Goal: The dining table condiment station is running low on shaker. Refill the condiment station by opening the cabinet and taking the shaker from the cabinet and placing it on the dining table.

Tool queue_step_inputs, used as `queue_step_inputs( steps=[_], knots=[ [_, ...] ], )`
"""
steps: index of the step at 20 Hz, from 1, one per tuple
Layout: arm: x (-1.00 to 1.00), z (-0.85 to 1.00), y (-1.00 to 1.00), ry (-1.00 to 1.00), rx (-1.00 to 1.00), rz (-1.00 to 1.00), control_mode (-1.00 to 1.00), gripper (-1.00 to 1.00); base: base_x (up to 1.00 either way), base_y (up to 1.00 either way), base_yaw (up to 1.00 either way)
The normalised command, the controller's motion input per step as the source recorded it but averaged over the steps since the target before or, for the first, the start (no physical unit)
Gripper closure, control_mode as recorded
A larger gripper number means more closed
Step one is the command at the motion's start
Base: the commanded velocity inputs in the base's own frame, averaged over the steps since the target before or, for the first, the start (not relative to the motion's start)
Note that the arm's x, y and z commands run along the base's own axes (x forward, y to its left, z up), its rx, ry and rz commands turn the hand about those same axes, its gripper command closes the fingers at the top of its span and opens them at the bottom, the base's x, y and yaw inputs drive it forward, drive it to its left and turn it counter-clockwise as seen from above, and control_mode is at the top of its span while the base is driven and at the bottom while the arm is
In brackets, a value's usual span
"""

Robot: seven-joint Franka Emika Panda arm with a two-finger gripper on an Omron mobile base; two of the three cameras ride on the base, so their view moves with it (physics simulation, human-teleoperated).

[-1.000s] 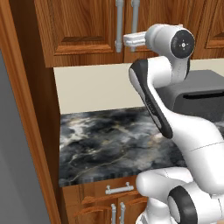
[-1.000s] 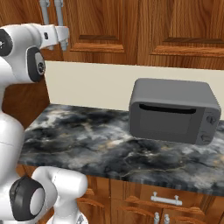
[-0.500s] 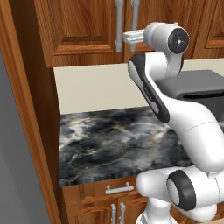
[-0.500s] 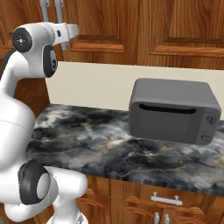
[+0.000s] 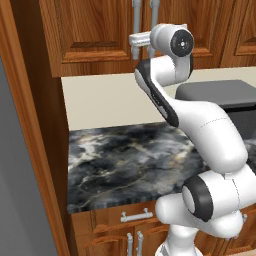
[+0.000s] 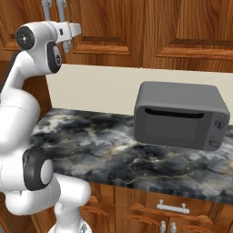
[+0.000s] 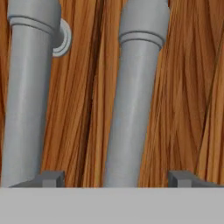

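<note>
One grey handle (image 7: 131, 100) between fingers (image 7: 50, 178), microwave (image 6: 179, 116) aside.

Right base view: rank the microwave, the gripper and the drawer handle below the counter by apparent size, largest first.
1. Microwave, by far the largest.
2. Gripper.
3. Drawer handle.

Glossy grained wood cabinet (image 7: 188, 87), smooth matt grey bar handles (image 7: 133, 105).
</note>
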Motion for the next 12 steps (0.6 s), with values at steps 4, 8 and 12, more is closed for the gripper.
queue_step_inputs(
  steps=[4, 8, 12],
  knots=[
    [0.35, 0.00, 0.03, 0.00, 0.00, 0.00, -1.00, -1.00, 0.00, 0.00, 0.00],
    [0.37, 0.00, 0.01, 0.00, 0.00, 0.00, -1.00, 1.00, 0.00, 0.00, 0.00],
    [0.29, 0.00, 0.00, 0.02, 0.00, 0.00, -1.00, 1.00, 0.00, 0.00, 0.00]
  ],
)
